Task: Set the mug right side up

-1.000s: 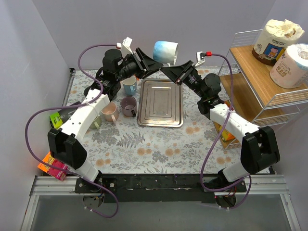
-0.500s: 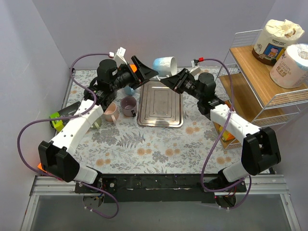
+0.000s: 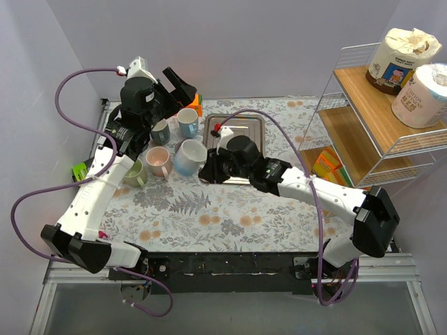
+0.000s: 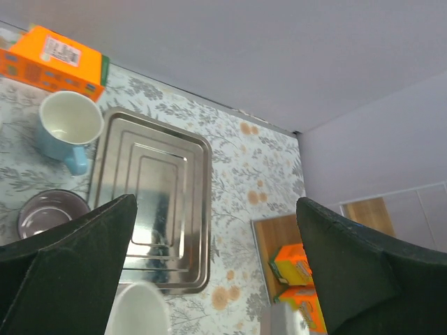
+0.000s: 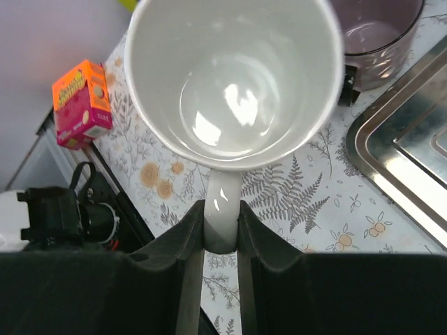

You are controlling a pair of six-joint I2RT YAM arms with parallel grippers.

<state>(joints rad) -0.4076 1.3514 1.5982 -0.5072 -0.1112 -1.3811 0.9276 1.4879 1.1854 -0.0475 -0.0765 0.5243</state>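
Observation:
The mug (image 3: 188,158), white inside and pale blue outside, is just left of the tray with its mouth facing up. My right gripper (image 3: 208,167) is shut on its handle (image 5: 222,222), which is pinched between both fingers in the right wrist view. The mug's empty white inside (image 5: 234,91) faces that camera. Its base is well clear of the table. My left gripper (image 3: 179,84) is raised at the back left, open and empty (image 4: 216,204), well apart from the mug; the mug's rim (image 4: 140,310) shows at the bottom of the left wrist view.
Other upright mugs stand close by: blue (image 3: 187,121), grey-blue (image 3: 160,130), pink (image 3: 159,162), green (image 3: 135,173), purple (image 5: 377,28). A steel tray (image 3: 246,127) lies mid-table, an orange box (image 3: 196,103) behind it. A wire rack (image 3: 363,132) with paper rolls stands on the right.
My left gripper opened, let go of the mug and drew back to the left. My right arm carried the mug from above the tray's far edge down beside the other mugs.

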